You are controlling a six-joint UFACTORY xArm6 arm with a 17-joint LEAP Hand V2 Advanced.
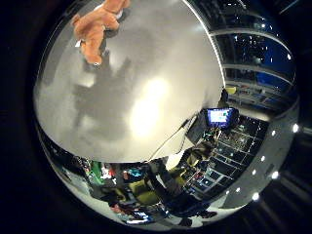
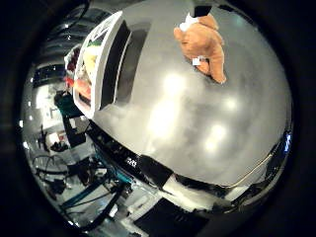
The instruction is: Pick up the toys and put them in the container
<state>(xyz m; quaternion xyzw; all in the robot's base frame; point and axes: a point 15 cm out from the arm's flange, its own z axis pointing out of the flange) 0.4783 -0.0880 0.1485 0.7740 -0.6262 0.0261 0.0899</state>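
The container point(image 2: 101, 59) stood at the table's point(image 2: 197, 133) edge, toys already inside. Right of it, well apart, the plush toy point(image 2: 202, 42) lay on the bare table, its long axis pointing away from the container. The hand, hovering above, stayed unseen, so its fingers' state could not be told.

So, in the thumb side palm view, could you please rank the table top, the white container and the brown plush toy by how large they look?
1. Table top, by far the largest.
2. White container.
3. Brown plush toy.
The last two are not far apart, and the wide-angle view makes their true sizes unsure.
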